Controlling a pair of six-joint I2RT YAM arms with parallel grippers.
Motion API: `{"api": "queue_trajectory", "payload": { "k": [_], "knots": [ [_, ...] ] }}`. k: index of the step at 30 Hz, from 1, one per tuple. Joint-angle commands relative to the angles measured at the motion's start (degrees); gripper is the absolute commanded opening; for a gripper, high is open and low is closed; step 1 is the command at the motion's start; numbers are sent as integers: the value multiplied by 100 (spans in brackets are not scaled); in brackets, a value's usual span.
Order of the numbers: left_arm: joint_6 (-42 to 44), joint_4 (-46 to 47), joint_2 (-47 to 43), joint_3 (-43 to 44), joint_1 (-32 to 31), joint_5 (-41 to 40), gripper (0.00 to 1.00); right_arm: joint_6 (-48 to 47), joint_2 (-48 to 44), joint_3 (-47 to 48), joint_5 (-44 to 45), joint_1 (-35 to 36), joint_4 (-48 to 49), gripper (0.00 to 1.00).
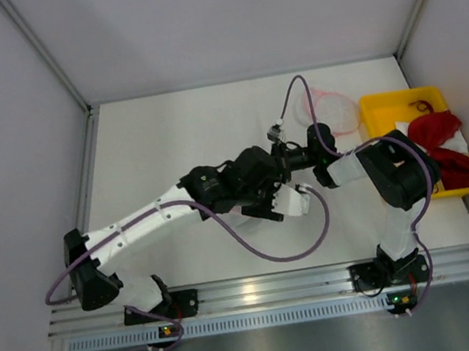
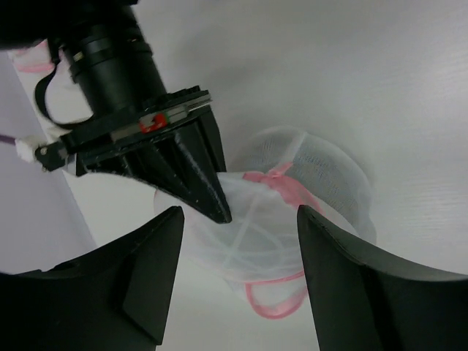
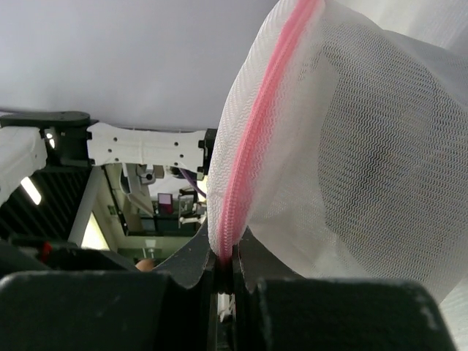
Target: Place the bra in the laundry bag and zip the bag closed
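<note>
Right gripper (image 3: 223,257) clamping laundry bag (image 3: 351,153) at its pink trim.
Left wrist view alone is showing me the left gripper (image 2: 240,223) gaping, released, astride the bag.

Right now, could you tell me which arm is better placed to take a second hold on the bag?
Probably the left: the left gripper is open and aimed at the bag, while the right gripper is shut on its pink zip.

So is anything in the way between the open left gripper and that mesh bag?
Hardly. The bag hangs just beyond the left gripper's open fingers. Only the right gripper, shut on the bag's pink zip edge, pokes in at one side. The rest of the mesh is unobstructed.
</note>
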Motion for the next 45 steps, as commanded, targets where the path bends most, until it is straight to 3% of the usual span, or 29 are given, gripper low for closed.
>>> {"api": "queue_trajectory", "payload": {
  "k": [1, 5, 9, 32, 41, 42, 43, 45],
  "knots": [
    [543, -581, 603, 516, -562, -1592, 69, -64, -132, 6, 93, 107, 32, 0],
    [535, -1213, 1359, 1123, -1090, -1946, 68, -64, -80, -21, 58, 98, 58, 0],
    [491, -1583, 1940, 1441, -1126, -2105, 66, -38, -62, -38, 32, 98, 111, 0],
    [403, -1909, 2934, 1775, -1038, -2676, 59, 120, -115, -74, -4, 195, 234, 0],
    [359, -1935, 3048, 1819, -950, -2668, 25, 85, -123, -56, -39, 195, 225, 0],
    [368, -1926, 3039, 1819, -950, -2633, 5, 85, -97, -30, -39, 195, 225, 0],
    [359, -1935, 3022, 1819, -950, -2597, 0, 51, -88, -12, -47, 195, 217, 0],
    [350, -1961, 2952, 1767, -950, -2510, 0, 50, -88, 14, -39, 186, 199, 0]
  ]
}}
